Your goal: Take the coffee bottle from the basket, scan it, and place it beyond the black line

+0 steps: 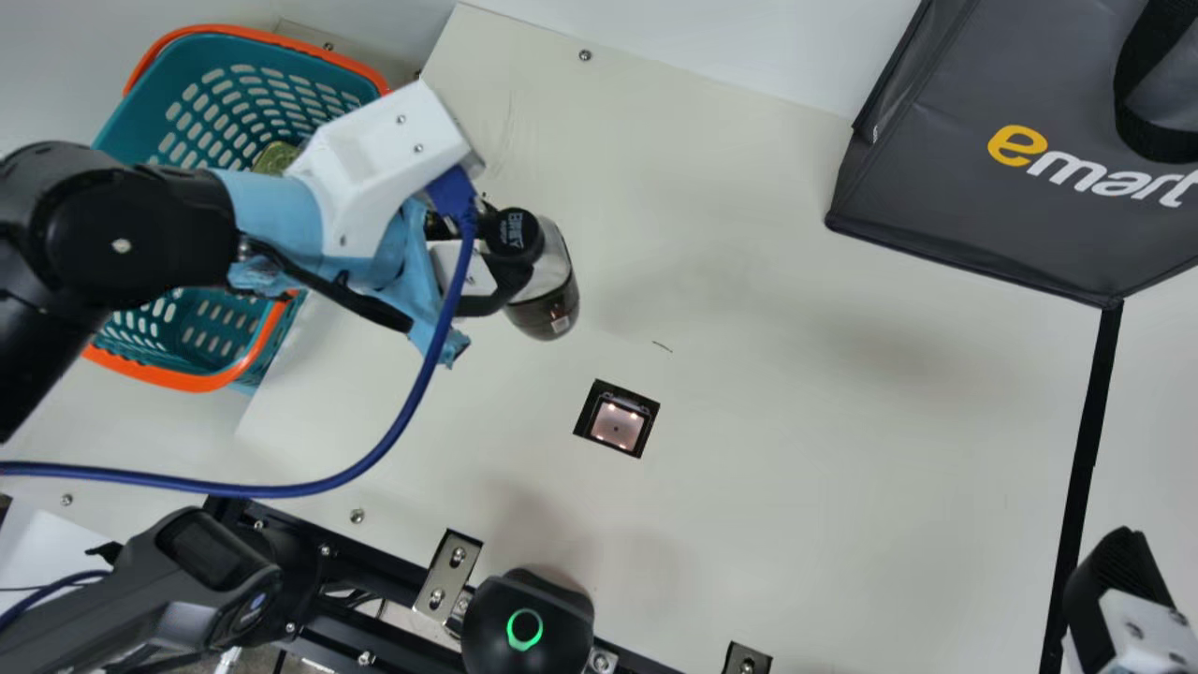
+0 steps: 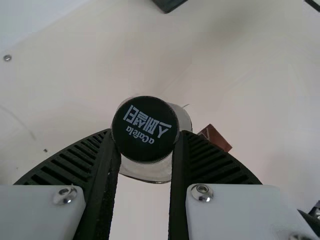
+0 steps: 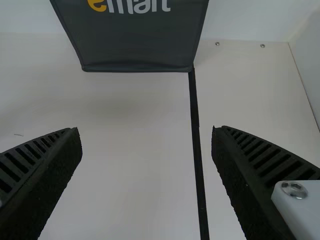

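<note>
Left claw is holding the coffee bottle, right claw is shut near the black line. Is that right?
Not quite: the right claw near the black line is open, as the right wrist view shows. The left claw does hold the coffee bottle.

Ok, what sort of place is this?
Probably a mock self-checkout station: a shopping basket at one side, a lit scanner window set into the table, and a dark shopping bag beside a black line.

The basket [image 1: 140,112] is teal with an orange rim [image 1: 178,378]; bench [image 1: 796,468] cream; line [image 1: 1086,449] black; bag [image 1: 936,168] dark grey, lettered yellow and white; bottle cap [image 1: 517,232] black, lettered white.
</note>
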Robot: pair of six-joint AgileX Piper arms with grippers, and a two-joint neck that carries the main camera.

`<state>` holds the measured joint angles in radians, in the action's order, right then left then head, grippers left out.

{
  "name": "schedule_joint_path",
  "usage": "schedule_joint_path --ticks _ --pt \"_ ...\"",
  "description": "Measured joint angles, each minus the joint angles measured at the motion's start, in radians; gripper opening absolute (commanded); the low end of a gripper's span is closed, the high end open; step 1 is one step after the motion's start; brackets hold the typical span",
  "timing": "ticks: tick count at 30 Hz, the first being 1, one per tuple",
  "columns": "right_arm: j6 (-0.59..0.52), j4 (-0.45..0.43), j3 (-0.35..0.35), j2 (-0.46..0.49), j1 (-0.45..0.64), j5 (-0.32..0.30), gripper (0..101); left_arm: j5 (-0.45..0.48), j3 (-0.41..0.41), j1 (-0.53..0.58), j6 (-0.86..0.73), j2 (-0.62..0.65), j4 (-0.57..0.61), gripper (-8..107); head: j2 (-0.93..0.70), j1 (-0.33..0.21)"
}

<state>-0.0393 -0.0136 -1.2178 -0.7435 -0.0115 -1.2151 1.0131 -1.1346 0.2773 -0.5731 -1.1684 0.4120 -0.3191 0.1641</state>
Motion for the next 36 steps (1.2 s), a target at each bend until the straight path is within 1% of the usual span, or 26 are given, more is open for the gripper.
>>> schedule_joint_path --ticks 8,19,36 --pt "0.0 0.0 0.0 0.0 0.0 0.0 91 -0.008 0.01 0.041 -0.067 -0.018 0.051 10 0.0 0.0" --pt "0.0 0.0 0.0 0.0 0.0 0.0 91 -0.014 0.036 0.067 -0.172 -0.027 0.123 10 0.0 0.0" --pt "0.0 0.0 0.0 0.0 0.0 0.0 91 -0.006 0.107 0.092 -0.338 0.02 0.18 10 0.0 0.0"
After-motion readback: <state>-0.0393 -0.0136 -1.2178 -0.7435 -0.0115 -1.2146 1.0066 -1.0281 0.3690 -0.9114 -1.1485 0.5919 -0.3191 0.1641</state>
